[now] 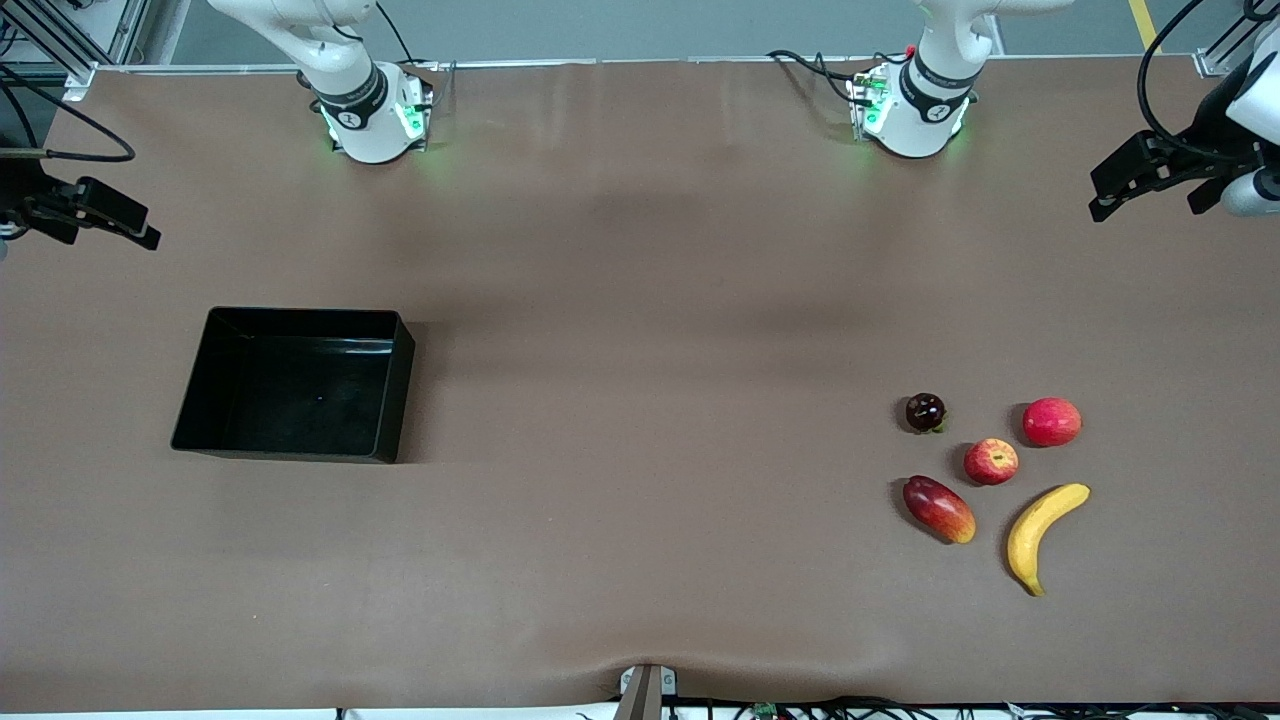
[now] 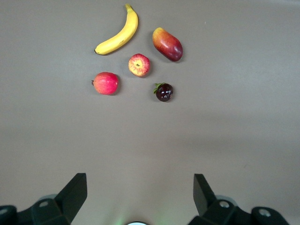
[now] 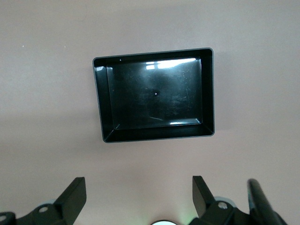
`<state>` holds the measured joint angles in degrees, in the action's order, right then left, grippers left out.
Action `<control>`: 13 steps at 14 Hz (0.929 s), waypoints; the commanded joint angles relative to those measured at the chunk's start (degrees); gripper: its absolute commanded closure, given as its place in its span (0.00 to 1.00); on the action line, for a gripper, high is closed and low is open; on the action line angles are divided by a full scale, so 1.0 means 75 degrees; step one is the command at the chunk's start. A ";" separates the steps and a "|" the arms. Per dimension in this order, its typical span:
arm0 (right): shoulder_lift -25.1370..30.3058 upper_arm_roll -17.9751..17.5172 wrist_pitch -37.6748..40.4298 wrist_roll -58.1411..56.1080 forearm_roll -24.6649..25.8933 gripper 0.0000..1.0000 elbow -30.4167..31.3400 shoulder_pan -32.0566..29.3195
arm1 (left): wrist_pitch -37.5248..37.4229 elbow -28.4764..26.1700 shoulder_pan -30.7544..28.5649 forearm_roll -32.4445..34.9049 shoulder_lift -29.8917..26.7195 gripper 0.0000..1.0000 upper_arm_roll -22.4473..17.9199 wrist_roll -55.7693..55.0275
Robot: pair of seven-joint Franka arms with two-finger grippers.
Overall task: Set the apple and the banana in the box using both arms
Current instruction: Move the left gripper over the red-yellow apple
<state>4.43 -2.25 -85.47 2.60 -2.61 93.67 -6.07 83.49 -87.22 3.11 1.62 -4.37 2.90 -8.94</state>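
Observation:
The apple (image 1: 991, 461) (image 2: 139, 64), red with yellow streaks, lies among the fruits toward the left arm's end of the table. The curved yellow banana (image 1: 1043, 533) (image 2: 119, 33) lies beside it, nearer to the front camera. The black box (image 1: 300, 390) (image 3: 101, 98) stands empty toward the right arm's end. My left gripper (image 1: 1100, 200) (image 2: 139, 187) hangs open over the table's edge at the left arm's end, holding nothing. My right gripper (image 1: 145, 228) (image 3: 139, 187) hangs open and empty over the table's other end, with the box in its wrist view.
A smooth red round fruit (image 1: 1051, 421) and a dark purple fruit (image 1: 925, 411) lie just farther from the front camera than the apple. An oblong red-and-yellow fruit (image 1: 939, 509) lies beside the banana. Brown cloth covers the table.

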 commanded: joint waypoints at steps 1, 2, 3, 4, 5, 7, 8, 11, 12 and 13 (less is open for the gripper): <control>-0.0052 -0.0063 0.0087 0.0028 -0.0086 0.00 -0.0138 -0.0104 | -0.0175 0.0191 0.0019 0.0147 0.0066 0.00 0.0011 -0.0039; -0.0052 -0.0063 0.0076 0.0028 -0.0098 0.00 -0.0138 -0.0093 | -0.0175 0.0191 0.0019 0.0147 0.0066 0.00 0.0011 -0.0027; -0.0052 -0.0063 0.0075 0.0028 -0.0098 0.00 -0.0138 -0.0104 | -0.0163 0.0191 0.0019 0.0147 0.0078 0.00 0.0000 -0.0015; -0.0052 -0.0063 0.0075 0.0028 -0.0098 0.00 -0.0138 -0.0104 | -0.0163 0.0191 -0.0004 0.0147 0.0090 0.00 0.0000 0.0020; -0.0052 -0.0063 0.0087 0.0028 -0.0098 0.00 -0.0138 -0.0104 | -0.0163 0.0191 -0.0028 0.0135 0.0206 0.00 -0.0012 0.0020; -0.0052 -0.0063 0.0087 0.0028 -0.0098 0.00 -0.0138 -0.0104 | -0.0117 0.0191 -0.0133 0.0031 0.0557 0.00 -0.0094 0.0114; -0.0052 -0.0051 0.0087 0.0028 -0.0098 0.00 -0.0126 -0.0116 | -0.0047 0.0191 -0.0145 0.0041 0.0814 0.00 -0.0094 0.0125; -0.0052 -0.0063 0.0099 0.0028 -0.0098 0.00 -0.0126 -0.0116 | 0.1074 0.0075 -0.0389 0.0124 0.1622 0.00 -0.0094 0.0556; -0.0064 -0.0063 0.0087 0.0028 -0.0098 0.00 -0.0126 -0.0116 | 0.1369 0.0074 -0.0449 0.0112 0.1985 0.00 -0.0094 0.0814; -0.0087 -0.0063 0.0087 0.0028 -0.0098 0.00 -0.0138 -0.0116 | 0.1685 0.0062 -0.0461 0.0089 0.2302 0.00 -0.0094 0.0921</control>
<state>4.35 -2.27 -85.46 2.60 -2.63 93.65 -6.18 93.05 -87.79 0.37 1.64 8.54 2.01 -4.47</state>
